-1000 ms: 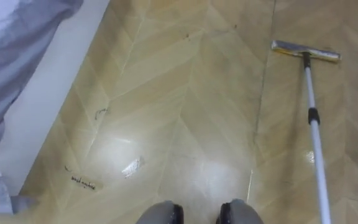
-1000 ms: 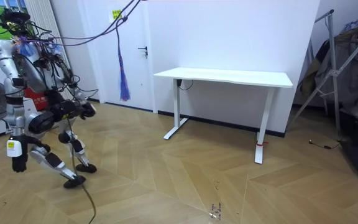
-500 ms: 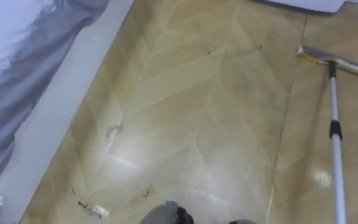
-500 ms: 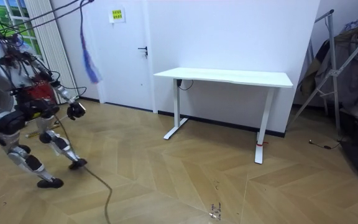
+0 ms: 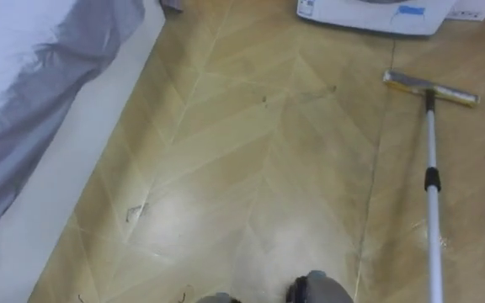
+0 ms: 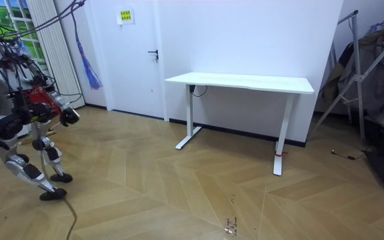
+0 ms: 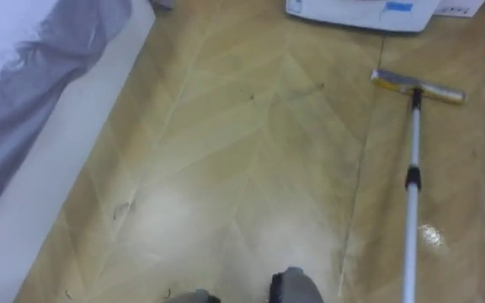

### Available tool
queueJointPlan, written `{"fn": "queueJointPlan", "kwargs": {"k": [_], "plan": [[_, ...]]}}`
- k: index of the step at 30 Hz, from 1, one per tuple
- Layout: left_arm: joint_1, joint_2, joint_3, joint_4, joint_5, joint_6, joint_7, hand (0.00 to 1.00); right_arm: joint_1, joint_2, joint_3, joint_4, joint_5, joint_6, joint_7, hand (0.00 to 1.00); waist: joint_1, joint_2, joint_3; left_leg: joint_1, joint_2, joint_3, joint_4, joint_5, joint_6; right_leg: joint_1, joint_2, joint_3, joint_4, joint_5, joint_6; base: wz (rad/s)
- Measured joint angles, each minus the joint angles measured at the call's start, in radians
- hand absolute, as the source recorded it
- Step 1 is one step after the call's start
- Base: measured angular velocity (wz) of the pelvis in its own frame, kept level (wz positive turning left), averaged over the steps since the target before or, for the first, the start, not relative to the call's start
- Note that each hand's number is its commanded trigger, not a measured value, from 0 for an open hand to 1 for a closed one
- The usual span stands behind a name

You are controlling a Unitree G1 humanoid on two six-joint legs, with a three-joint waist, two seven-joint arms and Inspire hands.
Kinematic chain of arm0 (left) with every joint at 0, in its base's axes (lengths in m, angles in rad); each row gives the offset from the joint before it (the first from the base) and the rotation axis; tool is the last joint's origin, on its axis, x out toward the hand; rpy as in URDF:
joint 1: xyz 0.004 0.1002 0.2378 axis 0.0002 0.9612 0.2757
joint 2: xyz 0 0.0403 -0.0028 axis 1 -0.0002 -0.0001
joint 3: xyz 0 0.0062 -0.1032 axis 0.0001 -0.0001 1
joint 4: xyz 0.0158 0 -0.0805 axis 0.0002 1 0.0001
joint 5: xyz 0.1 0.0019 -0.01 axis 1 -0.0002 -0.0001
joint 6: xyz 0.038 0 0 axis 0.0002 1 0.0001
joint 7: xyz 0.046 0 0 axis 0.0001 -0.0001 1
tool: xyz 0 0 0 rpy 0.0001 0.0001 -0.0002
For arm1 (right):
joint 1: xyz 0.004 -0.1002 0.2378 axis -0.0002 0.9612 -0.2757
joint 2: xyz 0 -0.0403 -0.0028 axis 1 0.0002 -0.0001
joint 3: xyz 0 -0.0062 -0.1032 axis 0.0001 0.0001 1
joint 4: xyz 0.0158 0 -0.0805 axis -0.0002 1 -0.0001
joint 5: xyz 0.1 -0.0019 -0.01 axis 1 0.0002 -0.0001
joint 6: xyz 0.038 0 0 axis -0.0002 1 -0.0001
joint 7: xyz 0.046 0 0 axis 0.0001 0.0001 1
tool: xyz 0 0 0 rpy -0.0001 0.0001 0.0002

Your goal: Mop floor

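Presently: mop [image 5: 429,181], head flat on wooden floor [image 5: 259,160]; bed [image 5: 23,76] well left of it; hand [image 6: 69,115] held forward, grasp cannot tell.

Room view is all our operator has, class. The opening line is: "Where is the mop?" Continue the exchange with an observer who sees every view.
Observer: The mop head lies flat on the wood floor, ahead of the robot and to its right.
Operator: Which way does the handle run?
Observer: The handle runs from the head back toward the robot and leaves the eye views at the bottom right edge.
Operator: What is near it?
Observer: A white unit stands on the floor past the head, apart from it. On the robot's left, a grey cloth hangs over a white edge.
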Motion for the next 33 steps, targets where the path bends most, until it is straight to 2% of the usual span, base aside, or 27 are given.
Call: {"fn": "queueJointPlan", "kwargs": {"k": [2, 3, 4, 5, 8, 12, 14, 16, 19, 21, 22, 26, 27, 29, 31, 33], "plan": [[-0.001, 0.003, 0.0, -0.024, 0.0, -0.009, 0.002, 0.0, -0.081, -0.012, -0.003, -0.032, 0.007, -0.018, -0.002, 1.0, 0.005, -0.012, 0.0063, -0.05, 0.016, -0.003, -0.085, 0.003, -0.009, -0.003, 0.004, 0.002, -0.015, 0.003, 0.005, 0.08], [0.0, 0.004, -0.001, -0.033, 0.002, -0.018, 0.003, 0.0, -0.122, -0.019, -0.003, -0.046, 0.02, -0.031, 0.0, 1.0, 0.017, -0.015, 0.0052, -0.082, 0.026, 0.003, -0.152, 0.043, -0.007, -0.003, 0.008, 0.012, -0.027, 0.009, 0.011, -0.19], [0.004, 0.005, -0.004, -0.032, 0.001, -0.022, 0.004, 0.0, -0.154, -0.018, -0.004, -0.051, 0.03, -0.048, 0.006, 1.0, 0.037, -0.029, 0.0005, -0.079, 0.025, 0.001, -0.183, 0.089, 0.022, 0.006, 0.007, 0.02, -0.042, 0.016, 0.015, -0.25], [0.006, 0.005, -0.008, -0.031, 0.001, -0.022, 0.006, 0.0, -0.168, -0.018, -0.005, -0.053, 0.036, -0.057, 0.013, 1.0, 0.044, -0.03, -0.0002, -0.066, 0.023, -0.001, -0.194, 0.09, 0.024, 0.019, 0.008, 0.018, -0.055, 0.021, 0.017, -0.12], [-0.002, 0.009, -0.015, -0.021, 0.002, -0.02, 0.007, 0.0, -0.175, -0.018, -0.022, -0.038, 0.057, -0.049, 0.04, 1.0, 0.049, -0.031, -0.0009, -0.014, 0.019, -0.007, -0.247, 0.1, 0.041, 0.082, 0.014, -0.003, -0.127, 0.035, 0.032, 0.17], [-0.014, 0.012, -0.015, 0.011, 0.036, -0.012, -0.005, 0.0, -0.058, -0.022, 0.001, -0.026, 0.043, -0.06, 0.071, 1.0, 0.045, -0.019, -0.0037, 0.06, 0.013, -0.027, -0.312, 0.104, 0.047, 0.179, 0.014, -0.022, -0.216, 0.053, 0.046, 0.04], [-0.019, 0.013, -0.014, 0.04, 0.064, -0.013, -0.011, 0.0, 0.0, -0.02, 0.028, -0.017, -0.007, -0.06, 0.07, 1.0, 0.044, -0.012, -0.0085, 0.109, 0.011, -0.027, -0.344, 0.105, 0.048, 0.229, 0.014, -0.022, -0.252, 0.056, 0.05, 0.02], [-0.022, 0.012, -0.012, 0.08, 0.081, -0.012, -0.015, 0.0, 0.048, -0.019, 0.029, 0.021, -0.098, -0.067, 0.055, 1.0, 0.028, 0.002, -0.0149, 0.168, 0.004, -0.027, -0.386, 0.106, 0.05, 0.285, 0.011, -0.022, -0.289, 0.059, 0.055, 0.0], [-0.009, 0.011, 0.021, 0.093, 0.101, -0.007, -0.019, 0.0, 0.112, -0.009, 0.025, 0.053, -0.198, -0.062, 0.01, 1.0, 0.003, 0.014, -0.0177, 0.244, 0.002, -0.025, -0.44, 0.108, 0.051, 0.358, 0.009, -0.02, -0.339, 0.061, 0.058, 0.0], [0.003, 0.01, 0.036, 0.098, 0.122, 0.001, -0.016, 0.0, 0.155, 0.006, 0.017, 0.051, -0.224, -0.06, -0.001, 1.0, -0.018, 0.007, -0.0161, 0.303, 0.002, -0.027, -0.483, 0.115, 0.046, 0.411, 0.011, -0.027, -0.383, 0.061, 0.057, 0.0], [0.009, 0.008, 0.036, 0.108, 0.139, 0.004, -0.015, 0.0, 0.173, 0.017, 0.013, 0.049, -0.243, -0.055, -0.001, 1.0, -0.025, 0.007, -0.0222, 0.344, 0.002, -0.026, -0.519, 0.121, 0.043, 0.45, 0.013, -0.027, -0.416, 0.065, 0.056, 0.0], [0.01, -0.004, 0.06, 0.136, 0.188, 0.02, -0.015, 0.0, 0.217, 0.052, -0.014, 0.049, -0.259, -0.041, 0.011, 1.0, -0.032, -0.014, -0.0284, 0.48, -0.013, -0.009, -0.649, 0.157, 0.036, 0.554, 0.013, -0.01, -0.496, 0.078, 0.056, -0.1], [0.015, -0.003, 0.078, 0.134, 0.193, 0.026, -0.015, 0.0, 0.222, 0.06, -0.019, 0.049, -0.263, -0.033, 0.026, 1.0, -0.039, -0.026, -0.0329, 0.516, -0.016, -0.006, -0.683, 0.171, 0.034, 0.584, 0.013, -0.012, -0.521, 0.081, 0.054, 0.03], [0.024, -0.003, 0.107, 0.13, 0.222, 0.029, -0.015, 0.0, 0.224, 0.066, -0.025, 0.034, -0.282, -0.014, 0.043, 1.0, -0.047, -0.045, -0.0327, 0.558, -0.019, -0.003, -0.719, 0.181, 0.029, 0.619, 0.016, -0.011, -0.546, 0.082, 0.053, -0.02], [0.029, -0.006, 0.136, 0.122, 0.231, 0.045, -0.015, 0.0, 0.242, 0.071, -0.031, -0.002, -0.297, 0.003, 0.054, 1.0, -0.047, -0.065, -0.0335, 0.597, -0.011, -0.003, -0.745, 0.183, 0.026, 0.664, 0.029, -0.01, -0.586, 0.09, 0.05, -0.05], [0.034, -0.006, 0.146, 0.121, 0.231, 0.045, -0.016, 0.0, 0.254, 0.078, -0.031, -0.018, -0.306, 0.012, 0.063, 1.0, -0.046, -0.072, -0.0306, 0.622, -0.006, -0.003, -0.751, 0.183, 0.026, 0.702, 0.036, -0.012, -0.622, 0.101, 0.048, -0.02]]}}
